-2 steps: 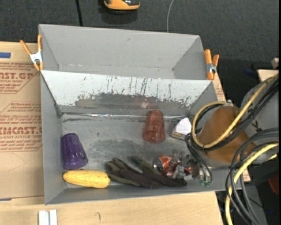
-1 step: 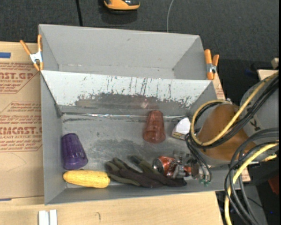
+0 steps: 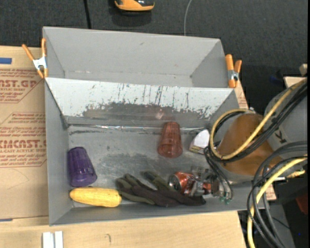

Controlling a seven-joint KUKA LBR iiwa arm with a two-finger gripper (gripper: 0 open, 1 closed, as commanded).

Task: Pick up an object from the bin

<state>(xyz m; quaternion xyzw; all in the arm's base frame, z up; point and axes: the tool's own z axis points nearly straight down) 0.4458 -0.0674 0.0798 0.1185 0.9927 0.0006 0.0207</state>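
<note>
Starting at the near wall of the grey bin (image 3: 134,61), a yellow thing shaped like a corn cob (image 3: 95,196) is seen lying on its side toward the left corner. A dark glove (image 3: 155,190) is stretched flat beside it along the same wall. Both rest in the crease where floor meets wall, which is judged the natural resting place for loose things in a bin with sloped sides.

At the glove's right end lies a small shiny red thing (image 3: 180,180); whether it rests on the glove or only against it cannot be told. The gripper (image 3: 209,186) is found low in the near right corner, just beside that shiny thing, under the wrist's orange cover (image 3: 243,146) and looped cables (image 3: 219,125). Whether it is open or closed cannot be made out, and nothing is seen held in it.

The shiny thing is judged the likeliest target, being nearest — though the glove lies close enough to be caught along with it.

Farther in, a purple cup (image 3: 81,167) is set near the left wall. A translucent reddish cup (image 3: 169,139) stands mid-floor, apart from the gripper. A white thing (image 3: 201,138), partly hidden by the arm, is seen beside it. Beyond these, only the scratched far wall is seen.
</note>
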